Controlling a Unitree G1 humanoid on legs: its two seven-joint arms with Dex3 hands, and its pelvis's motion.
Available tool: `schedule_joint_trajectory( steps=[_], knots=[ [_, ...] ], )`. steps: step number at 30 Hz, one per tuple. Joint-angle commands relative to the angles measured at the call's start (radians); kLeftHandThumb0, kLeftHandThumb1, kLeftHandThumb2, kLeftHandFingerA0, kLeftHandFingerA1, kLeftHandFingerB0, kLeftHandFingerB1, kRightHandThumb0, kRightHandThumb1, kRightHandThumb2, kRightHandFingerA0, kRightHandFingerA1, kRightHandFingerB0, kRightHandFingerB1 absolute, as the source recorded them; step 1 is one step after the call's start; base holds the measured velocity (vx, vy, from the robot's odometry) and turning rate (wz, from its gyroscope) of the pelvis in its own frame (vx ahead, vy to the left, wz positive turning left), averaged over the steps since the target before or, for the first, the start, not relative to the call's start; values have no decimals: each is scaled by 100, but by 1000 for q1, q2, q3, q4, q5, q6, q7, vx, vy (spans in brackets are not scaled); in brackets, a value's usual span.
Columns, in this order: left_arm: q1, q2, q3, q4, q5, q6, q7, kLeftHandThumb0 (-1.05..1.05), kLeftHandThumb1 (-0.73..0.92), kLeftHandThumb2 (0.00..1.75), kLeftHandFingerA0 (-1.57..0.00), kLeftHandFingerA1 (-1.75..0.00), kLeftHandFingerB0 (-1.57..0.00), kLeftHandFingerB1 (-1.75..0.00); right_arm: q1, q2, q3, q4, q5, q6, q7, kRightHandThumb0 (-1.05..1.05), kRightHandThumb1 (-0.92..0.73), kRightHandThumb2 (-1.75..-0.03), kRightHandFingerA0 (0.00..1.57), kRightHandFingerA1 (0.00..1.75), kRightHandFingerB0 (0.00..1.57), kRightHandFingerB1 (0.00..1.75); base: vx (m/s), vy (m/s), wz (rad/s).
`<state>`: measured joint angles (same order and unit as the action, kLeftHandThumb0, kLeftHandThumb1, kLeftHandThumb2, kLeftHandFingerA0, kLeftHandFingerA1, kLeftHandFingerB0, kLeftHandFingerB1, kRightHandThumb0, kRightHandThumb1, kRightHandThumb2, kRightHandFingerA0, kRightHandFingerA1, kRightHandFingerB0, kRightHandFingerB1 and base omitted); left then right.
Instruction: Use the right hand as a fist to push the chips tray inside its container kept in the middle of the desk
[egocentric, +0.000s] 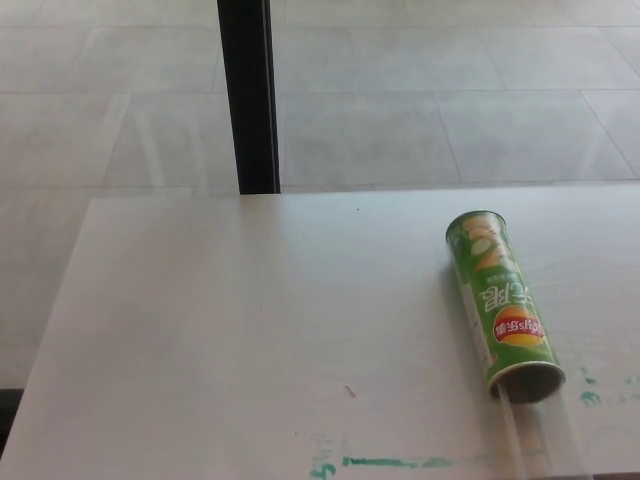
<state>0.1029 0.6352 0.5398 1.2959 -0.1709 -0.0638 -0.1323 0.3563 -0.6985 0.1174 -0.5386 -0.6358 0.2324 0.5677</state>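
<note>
White desk (220, 340) fills most of the view, tiled floor beyond it w/ a black post (248, 95) standing just past the far edge. Green chips can (503, 305) lies on its side on the desk's right part, not the middle, closed end toward the far edge, open mouth toward the robot. Clear tray (545, 440) sticks out of that mouth toward the near edge and runs off the bottom of the picture, so its full length can't be told. Green paint smears (390, 462) along the near edge, a tiny dark speck (350, 391) left of the can.

Neither hand shows, so no telling if the right one is fisted or spread. Push not begun; tray looks mostly outside the can.

Risks, as judgement:
- Can is round and loose on a smooth top. An off-axis shove prob. rolls or spins it instead of seating the tray.
- Nothing braces the far end, so can + tray may slide together toward the far edge w/o the tray going in.
- Can lies slightly angled; a straight-ahead push could jam the tray against the rim.
- Tray is clear, hard to see, easy to miss or crush.
</note>
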Motion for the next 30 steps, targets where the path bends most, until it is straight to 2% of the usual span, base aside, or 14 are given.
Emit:
schedule_joint_trajectory(
  steps=[1,5,7,8,9,11,12,21,22,23,24,25,29,30],
  knots=[
    [2,32,8,3,-18,-10,3,-72,90,66,-62,-87,-50,-56,-16,48,-9,-41,-10,12,-30,-53,-69,-60,74,74,47,44,0,0,0],
    [11,35,-7,2,-6,-23,-6,-72,92,68,-62,-88,-47,-58,-12,86,-35,-41,27,-16,-56,-51,-64,-60,78,77,46,45,0,0,0],
    [5,36,-10,4,-9,-8,-4,-71,91,67,-58,-76,-47,-53,-17,99,-48,-44,28,-49,-84,-50,-67,-60,81,75,48,44,0,0,0],
    [4,37,-11,3,-9,-6,-3,-76,74,87,-58,-75,-45,-58,-21,101,-47,-44,24,-48,-84,-51,-64,-60,82,76,46,44,0,0,0],
    [3,37,-12,4,-9,-8,-3,-70,92,66,-57,-73,-47,-52,-26,91,-42,-53,-4,-46,-77,-51,-54,-95,84,83,39,56,0,0,0],
    [2,34,-10,4,-12,-8,1,-70,91,67,-61,-80,-50,-57,-35,78,-40,-59,-26,-53,-73,-50,-55,-96,85,81,39,56,0,0,0],
    [3,33,-8,3,-15,-13,1,-70,91,67,-62,-82,-51,-58,-43,71,-36,-60,-39,-50,-65,-53,-71,-62,83,65,48,40,0,0,0],
    [2,29,-12,4,-13,-12,0,-72,90,67,-60,-82,-44,-52,-91,56,-22,-58,-83,-48,-46,-54,-71,-62,85,62,51,41,0,0,0],
    [3,28,-11,5,-14,-13,1,-69,70,108,-60,-79,-43,-61,-93,55,-19,-55,-87,-49,-46,-54,-71,-62,85,61,51,41,0,0,0],
    [4,28,-12,6,-14,-13,2,-69,70,108,-60,-79,-43,-61,-93,53,-17,-52,-92,-52,-46,-54,-71,-62,85,61,51,41,0,0,0],
    [4,27,-11,6,-15,-15,2,-72,91,67,-60,-80,-48,-54,-97,56,-14,-49,-92,-46,-42,-54,-71,-62,85,62,51,41,0,0,0],
    [5,26,-9,5,-17,-16,5,-71,90,66,-62,-88,-49,-54,-101,54,-9,-45,-94,-41,-32,-54,-71,-61,84,62,51,41,0,0,0],
    [3,25,-4,6,-21,-12,3,-73,90,66,-61,-85,-49,-54,-105,53,0,-18,-108,-61,-52,-55,-71,-62,83,65,51,41,0,0,0],
    [9,25,-8,2,-18,-23,-3,-72,92,67,-59,-82,-45,-55,-112,61,12,7,-116,-61,-61,-56,-58,-95,85,80,46,57,0,0,0]
  ],
)
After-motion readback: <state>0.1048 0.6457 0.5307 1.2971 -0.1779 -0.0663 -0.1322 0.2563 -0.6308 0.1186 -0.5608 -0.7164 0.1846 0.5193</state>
